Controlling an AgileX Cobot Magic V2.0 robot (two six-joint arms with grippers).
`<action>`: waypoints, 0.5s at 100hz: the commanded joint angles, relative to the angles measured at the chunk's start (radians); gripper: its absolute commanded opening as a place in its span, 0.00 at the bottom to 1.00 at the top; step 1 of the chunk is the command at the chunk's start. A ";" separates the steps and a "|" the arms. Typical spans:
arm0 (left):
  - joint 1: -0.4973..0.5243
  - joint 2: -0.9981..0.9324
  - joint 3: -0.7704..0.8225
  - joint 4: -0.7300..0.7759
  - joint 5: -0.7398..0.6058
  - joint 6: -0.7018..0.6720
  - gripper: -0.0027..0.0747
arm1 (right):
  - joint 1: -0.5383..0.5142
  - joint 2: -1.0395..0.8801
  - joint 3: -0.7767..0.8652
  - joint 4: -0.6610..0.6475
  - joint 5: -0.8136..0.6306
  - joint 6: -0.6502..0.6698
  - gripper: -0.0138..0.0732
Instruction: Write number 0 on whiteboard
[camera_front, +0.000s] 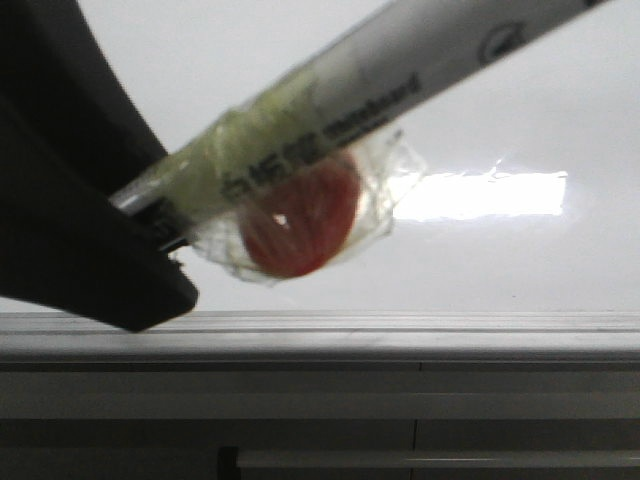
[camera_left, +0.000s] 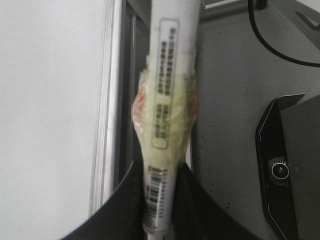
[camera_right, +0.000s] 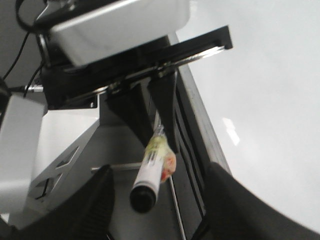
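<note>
Nearest to us, our left gripper (camera_left: 159, 200) has its jaws closed on the tail end of a marker (camera_front: 380, 95), the barrel wrapped in yellowish tape with a red disc (camera_front: 300, 228) taped on. The marker looks light and stiff, its plastic slick, so the taped band seems the surest place to grip. Our right gripper (camera_right: 157, 200) hangs with jaws spread, empty. Beyond, past the grey edge strip (camera_front: 400, 325), lies the glossy, hard whiteboard (camera_front: 500, 260); we see no number 0 on it yet.
</note>
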 joint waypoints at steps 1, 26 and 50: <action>-0.009 -0.015 -0.032 0.023 -0.044 0.000 0.01 | 0.011 0.050 -0.037 0.058 -0.098 -0.011 0.56; -0.009 -0.015 -0.032 0.049 -0.076 0.000 0.01 | 0.013 0.148 -0.037 0.163 -0.086 -0.013 0.56; -0.009 -0.015 -0.032 0.059 -0.124 0.000 0.01 | 0.013 0.185 -0.037 0.165 -0.090 -0.013 0.56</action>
